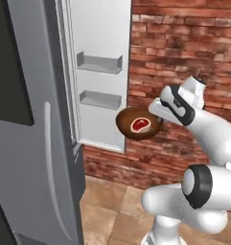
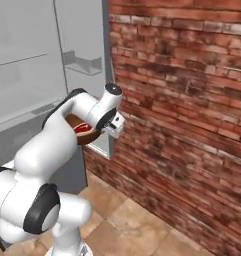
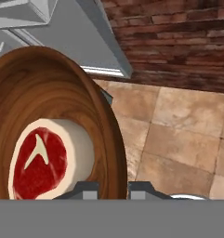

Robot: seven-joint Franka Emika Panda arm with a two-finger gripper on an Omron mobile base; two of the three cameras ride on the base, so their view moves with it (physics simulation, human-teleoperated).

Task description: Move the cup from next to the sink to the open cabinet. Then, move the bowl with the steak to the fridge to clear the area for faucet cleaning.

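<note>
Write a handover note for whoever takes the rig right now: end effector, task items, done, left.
End effector: shut on the rim of the bowl, carried in the air.
Steak: lying in the bowl, toward the end effector side.
Fridge: door open, with door shelves visible; the bowl hangs beside the open door, in front of the brick wall.
Done: bowl with steak picked up and brought to the fridge.
Left: set the bowl inside the fridge, release. Cup status can't be checked from here.
</note>
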